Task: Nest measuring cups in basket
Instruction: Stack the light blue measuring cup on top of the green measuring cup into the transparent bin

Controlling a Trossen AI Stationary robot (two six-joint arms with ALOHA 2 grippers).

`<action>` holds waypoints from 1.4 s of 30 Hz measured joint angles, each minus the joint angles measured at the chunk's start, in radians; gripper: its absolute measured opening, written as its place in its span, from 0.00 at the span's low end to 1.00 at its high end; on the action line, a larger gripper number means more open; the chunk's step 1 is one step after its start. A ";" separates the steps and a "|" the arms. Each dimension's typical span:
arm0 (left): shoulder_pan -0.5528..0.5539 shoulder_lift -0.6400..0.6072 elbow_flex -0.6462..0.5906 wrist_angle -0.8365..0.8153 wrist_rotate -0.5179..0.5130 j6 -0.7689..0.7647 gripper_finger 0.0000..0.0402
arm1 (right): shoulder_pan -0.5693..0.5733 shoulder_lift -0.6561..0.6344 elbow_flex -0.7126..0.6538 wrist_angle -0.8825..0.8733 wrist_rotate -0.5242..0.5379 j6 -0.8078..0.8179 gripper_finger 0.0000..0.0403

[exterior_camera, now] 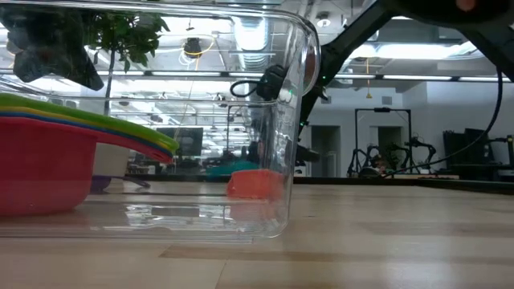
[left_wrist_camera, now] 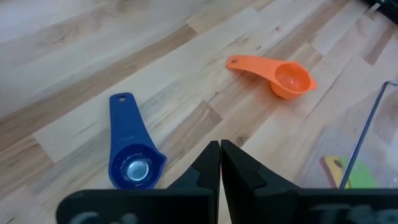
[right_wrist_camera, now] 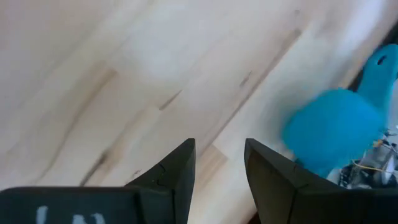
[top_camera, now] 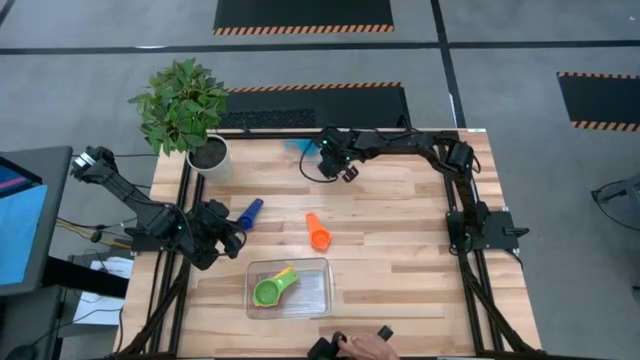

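Wooden table (top_camera: 400, 250) with basket (top_camera: 318, 296), orange cup (top_camera: 318, 236), blue cup (top_camera: 248, 214), plant pot (top_camera: 210, 156).

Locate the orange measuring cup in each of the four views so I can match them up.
High view: the orange measuring cup lies mid-table, above the basket.
Low view: it shows as an orange shape seen through the basket's clear wall.
Left wrist view: it lies bowl up, beyond the dark blue cup.
Right wrist view: not in it.
Shared landmark: the clear basket, whose edge also shows in the left wrist view.
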 joint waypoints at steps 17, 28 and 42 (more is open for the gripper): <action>0.000 0.000 0.000 0.005 -0.001 -0.003 0.00 | 0.015 -0.003 -0.001 0.019 0.100 -0.003 0.40; 0.000 0.000 0.000 0.017 0.000 -0.039 0.00 | 0.012 -0.069 -0.001 -0.069 0.257 0.291 0.40; 0.000 0.000 0.000 0.015 -0.071 -0.104 0.00 | 0.041 -0.378 0.000 0.042 0.239 1.110 0.40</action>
